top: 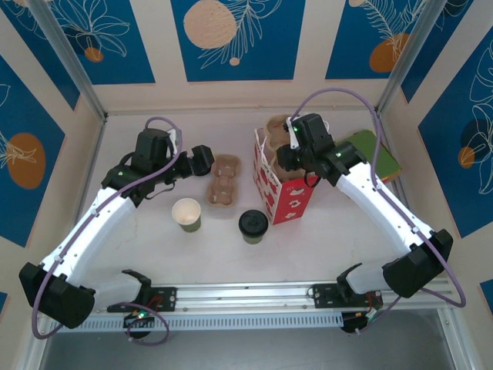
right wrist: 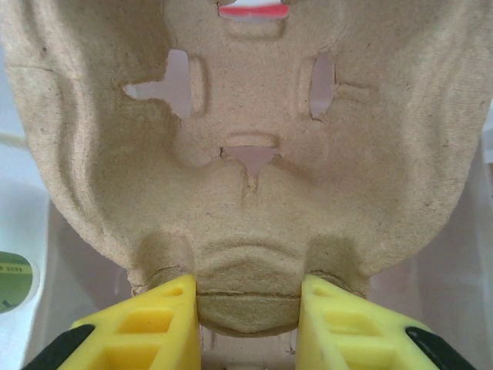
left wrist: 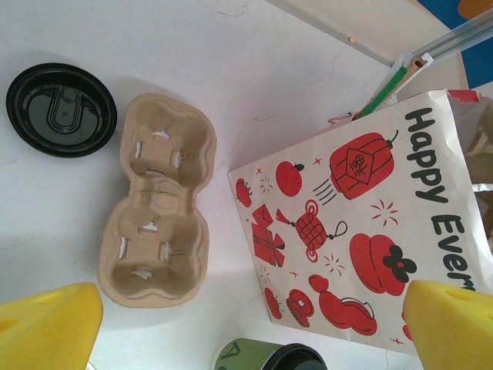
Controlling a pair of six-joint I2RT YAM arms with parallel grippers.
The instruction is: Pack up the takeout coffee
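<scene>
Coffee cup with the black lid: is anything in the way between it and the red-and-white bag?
On the table, nothing: the takeout coffee stands just beside the bag. But the right gripper holds a pulp cup carrier at the bag's open top, so that way in looks blocked.

Robot lab test booth
Aluminium posts (top: 71,65), blue leaf-print panels (top: 262,46) and a slotted rail (top: 246,293) enclose a white tabletop (top: 331,240).
</scene>
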